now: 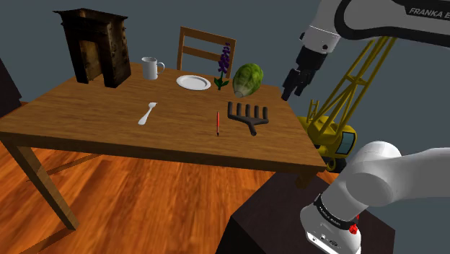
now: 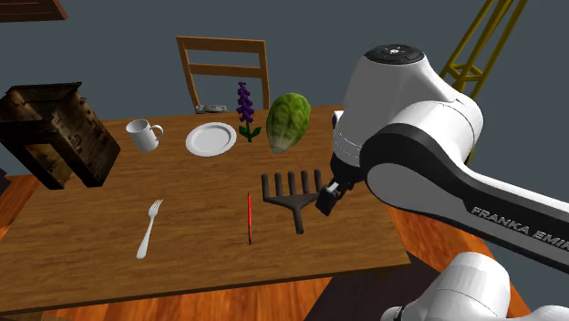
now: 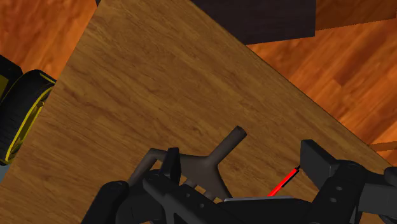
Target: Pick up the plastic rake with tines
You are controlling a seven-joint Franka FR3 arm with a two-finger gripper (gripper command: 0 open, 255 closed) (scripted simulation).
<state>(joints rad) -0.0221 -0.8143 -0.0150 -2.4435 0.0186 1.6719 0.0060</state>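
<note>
Across the wooden counter (image 1: 86, 115) the things are lying well apart, so each one is keeping free room around itself. The white arm (image 1: 375, 22) is bending over the counter's edge on the shoulder view's right, probably because the target is lying on that side. The green cabbage (image 1: 247, 78) is standing behind the target without touching it. The dark rake (image 1: 247, 115) is lying flat between the cabbage and the near edge, its tines pointing toward the cabbage and its short handle toward the stand. The end effector (image 1: 291, 92) is hanging above the rake, its fingers (image 3: 315, 159) standing wide apart and holding nothing. I am judging that they are open in order to come down around the handle. The thin red stick (image 1: 218, 123) is lying just beside the rake, so the descent is needing some care.
</note>
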